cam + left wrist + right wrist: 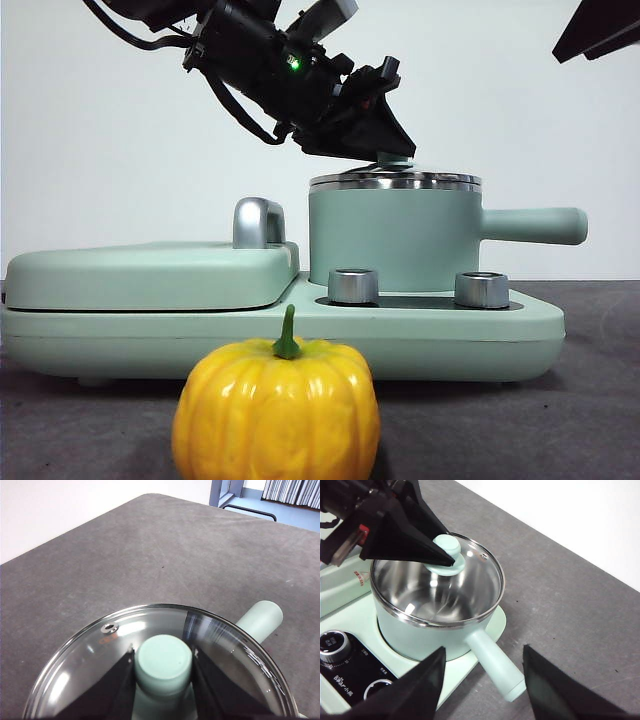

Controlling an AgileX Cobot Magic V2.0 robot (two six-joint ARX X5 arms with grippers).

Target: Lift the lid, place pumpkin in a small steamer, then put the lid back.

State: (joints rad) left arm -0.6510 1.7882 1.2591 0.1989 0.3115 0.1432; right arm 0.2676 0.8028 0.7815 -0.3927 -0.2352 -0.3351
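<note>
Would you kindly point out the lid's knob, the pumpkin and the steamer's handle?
lid knob [164, 664], left wrist view, flat top.
pumpkin [276, 420], front view, front ribs.
steamer handle [533, 226], front view, mid-length.

The only readable brand is "Bear", white letters followed by small Chinese characters, on the black control panel [350, 672]. Tiny labels beside the dial [332, 646] are illegible.
</note>
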